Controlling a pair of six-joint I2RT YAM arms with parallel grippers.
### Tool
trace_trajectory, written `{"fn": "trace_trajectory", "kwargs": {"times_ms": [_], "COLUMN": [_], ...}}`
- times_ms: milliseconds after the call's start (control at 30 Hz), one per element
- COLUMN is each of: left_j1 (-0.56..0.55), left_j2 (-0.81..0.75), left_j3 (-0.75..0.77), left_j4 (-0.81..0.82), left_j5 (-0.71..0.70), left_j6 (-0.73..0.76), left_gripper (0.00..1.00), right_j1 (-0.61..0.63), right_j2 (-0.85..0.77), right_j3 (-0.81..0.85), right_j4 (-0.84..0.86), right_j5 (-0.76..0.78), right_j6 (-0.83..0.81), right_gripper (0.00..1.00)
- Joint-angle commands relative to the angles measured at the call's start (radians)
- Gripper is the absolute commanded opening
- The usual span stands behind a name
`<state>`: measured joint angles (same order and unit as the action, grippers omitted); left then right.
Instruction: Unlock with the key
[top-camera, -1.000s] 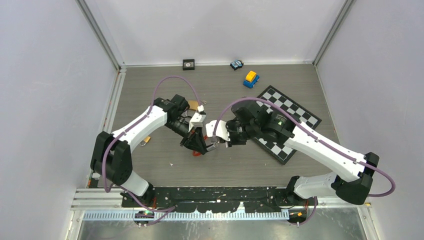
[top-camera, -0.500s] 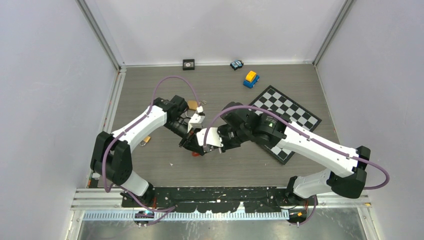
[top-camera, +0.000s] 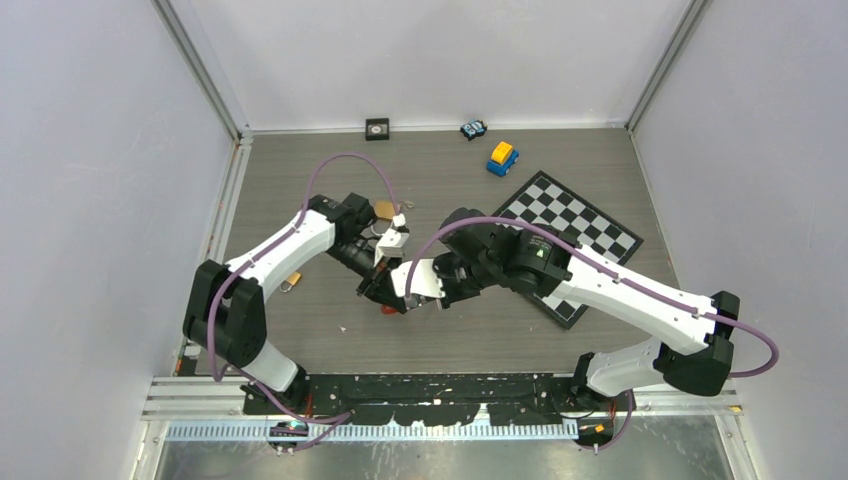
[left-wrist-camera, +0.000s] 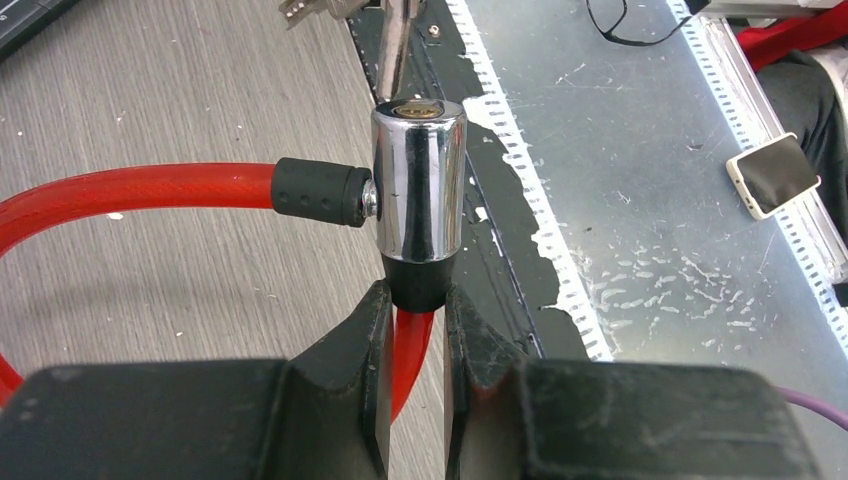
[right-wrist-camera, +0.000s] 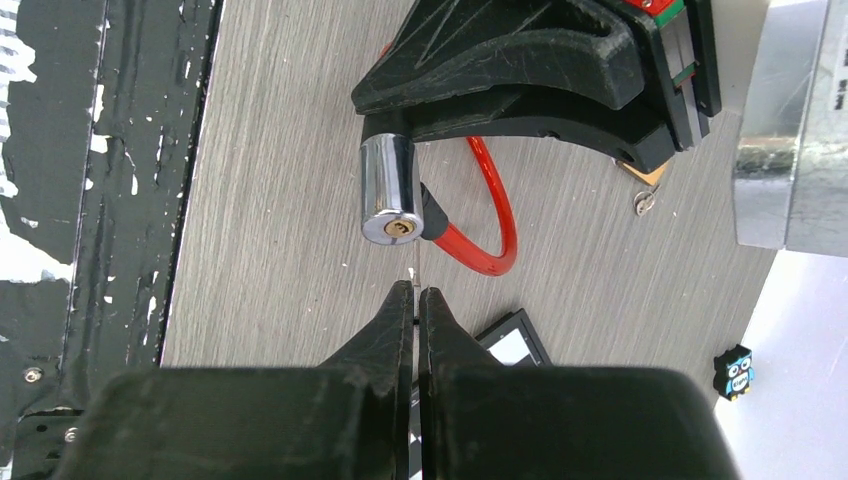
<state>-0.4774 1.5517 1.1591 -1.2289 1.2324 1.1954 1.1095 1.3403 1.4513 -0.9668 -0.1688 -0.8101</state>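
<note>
Grey wood-grain counter (top-camera: 440, 170). Left claw (left-wrist-camera: 415, 300) clamps the chrome lock (left-wrist-camera: 420, 190) by its black collar, near counter centre. Right claw (right-wrist-camera: 416, 293) is pinched on a thin key (right-wrist-camera: 412, 275), with the keyhole close at 11 o'clock, not touching.

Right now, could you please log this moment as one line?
left gripper shut on cable lock | right gripper shut on key | key short of keyhole
</note>
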Motion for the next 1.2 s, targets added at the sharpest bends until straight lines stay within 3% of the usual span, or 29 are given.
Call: {"fn": "trace_trajectory", "kwargs": {"times_ms": [0, 200, 367, 500, 767, 1167], "left_j1": [0.012, 0.032, 0.036, 0.04, 0.055, 0.063], "left_j2": [-0.001, -0.047, -0.054, -0.058, 0.047, 0.059], "left_j3": [0.024, 0.034, 0.054, 0.056, 0.115, 0.124], "left_j4": [-0.081, -0.069, -0.121, -0.194, -0.54, -0.504], "left_j5": [0.058, 0.046, 0.019, 0.015, 0.044, 0.032], "left_j6": [0.063, -0.05, -0.048, 0.022, 0.417, 0.371], "left_gripper": [0.0, 0.0, 0.0, 0.0, 0.0, 0.0], "right_j1": [0.009, 0.01, 0.031, 0.056, 0.091, 0.11], "right_j2": [-0.01, -0.011, 0.021, 0.04, 0.037, -0.01], "right_j3": [0.023, 0.035, 0.079, 0.093, 0.085, 0.057], "right_j4": [0.03, 0.039, 0.029, 0.033, 0.038, 0.026], "right_j5": [0.037, 0.033, 0.055, 0.08, 0.105, 0.11], "right_j6": [-0.002, 0.031, 0.032, 0.027, 0.017, -0.005], "right_gripper": [0.01, 0.01, 0.01, 0.01, 0.01, 0.01]}}
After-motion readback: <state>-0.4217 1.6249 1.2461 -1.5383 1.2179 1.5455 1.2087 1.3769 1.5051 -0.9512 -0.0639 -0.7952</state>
